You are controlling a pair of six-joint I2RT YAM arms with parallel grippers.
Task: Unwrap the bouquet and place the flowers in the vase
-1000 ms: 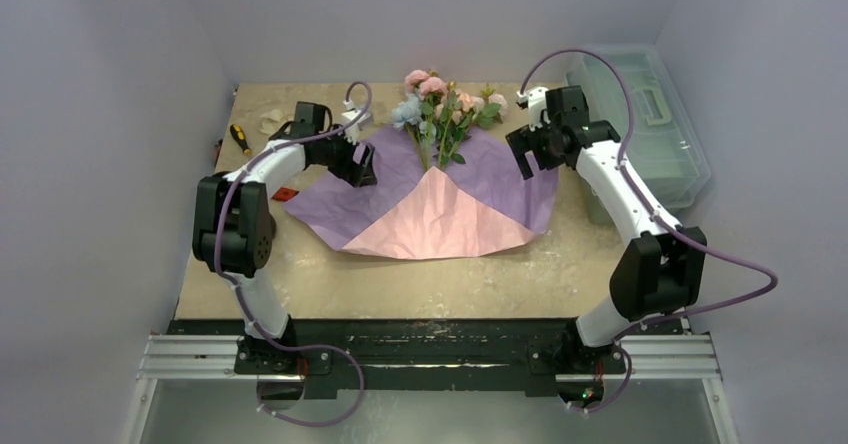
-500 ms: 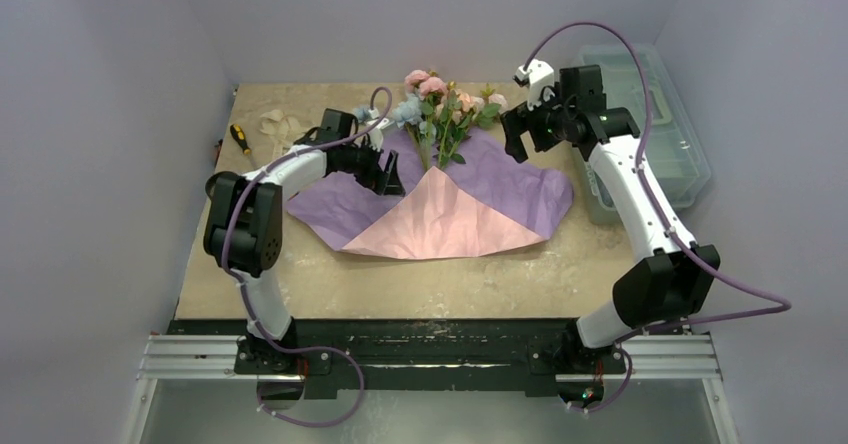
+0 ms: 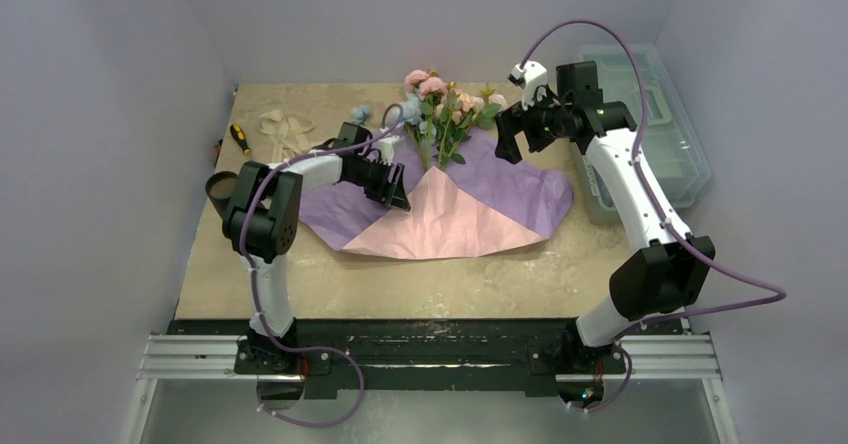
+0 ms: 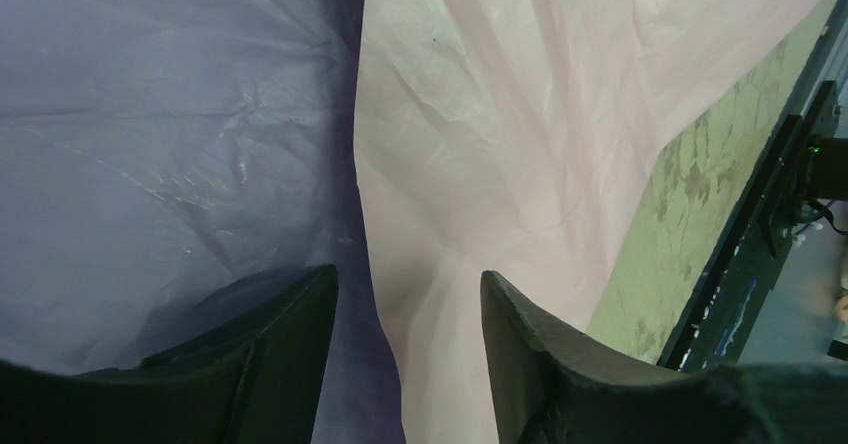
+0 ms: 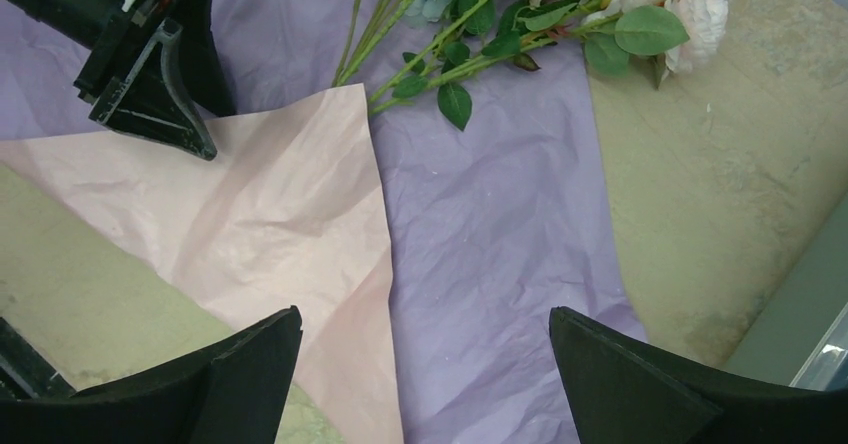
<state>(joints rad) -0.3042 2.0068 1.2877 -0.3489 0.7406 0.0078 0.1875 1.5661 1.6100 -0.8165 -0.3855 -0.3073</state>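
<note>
Beige tabletop (image 3: pixel 400 284), crinkled lilac-and-pink paper (image 3: pixel 500 189) flat beneath loose flowers (image 3: pixel 440 104); left pincer (image 4: pixel 408 279), right pincer (image 5: pixel 422 316) both agape.

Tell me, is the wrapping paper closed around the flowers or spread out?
Mostly spread: the paper lies flat, lilac inside up, one pink flap folded over its middle, the flowers exposed.

Flowers (image 3: pixel 441 104) far middle, box (image 3: pixel 670 134) right edge; tabletop (image 3: pixel 400 279) nearside free.

walls (image 3: pixel 100 114): plain pale grey, three sides | desk (image 3: pixel 400 284): mottled beige top | rail (image 3: pixel 430 359): metal, along desk's front edge | light: soft, even
</note>
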